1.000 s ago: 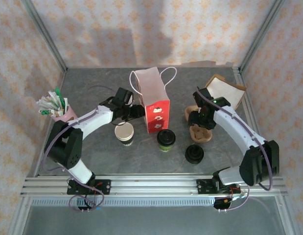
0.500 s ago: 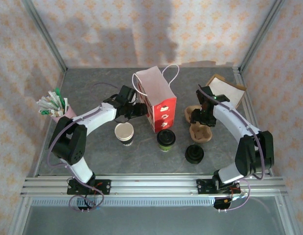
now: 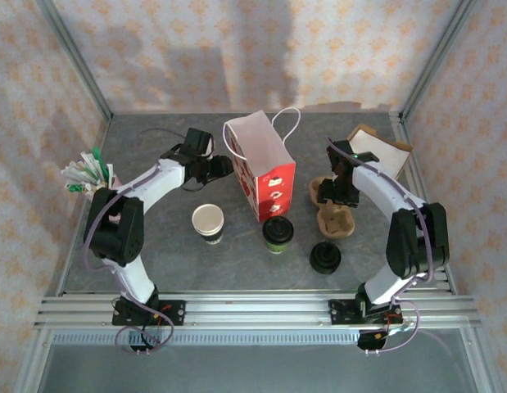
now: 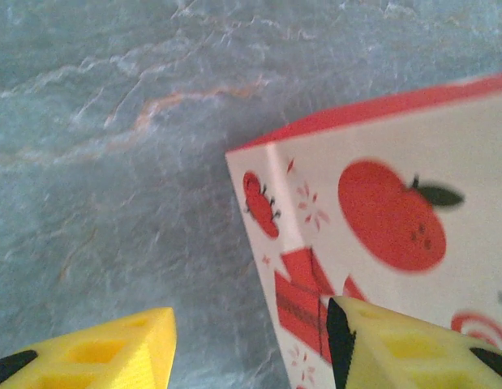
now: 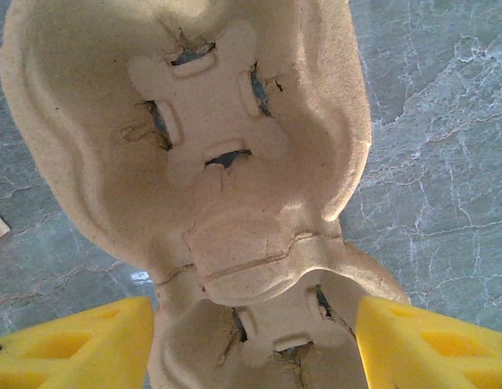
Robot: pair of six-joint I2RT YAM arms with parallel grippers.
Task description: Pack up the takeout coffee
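Grey stone-look table [image 3: 155,254], and the coffee [image 3: 278,232] is standing upright on it with its lid on, just in front of the bag [image 3: 265,168], so not packed yet. The lidless cup [image 3: 208,221] is off to its left and the stack of lids [image 3: 325,257] is to its right, a bit closer to me. My left gripper [image 3: 219,166] is up against the bag's left side. On the left wrist cam the left gripper [image 4: 251,356] has its jaws apart, and the bag [image 4: 380,203] has its corner edge in the gap close to one finger [image 4: 405,344]. The other finger is well clear of the paper, so nothing is pinched. My right gripper [image 3: 339,192] is over the pulp carrier [image 3: 335,223], on the far side of the lids. From that wrist the right gripper [image 5: 255,340] is spread wide, with the carrier [image 5: 210,162] and its narrow middle sitting between the two yellow fingers [image 5: 72,340]. Honestly can't tell if they're touching it. Nothing's near the coffee from either arm.
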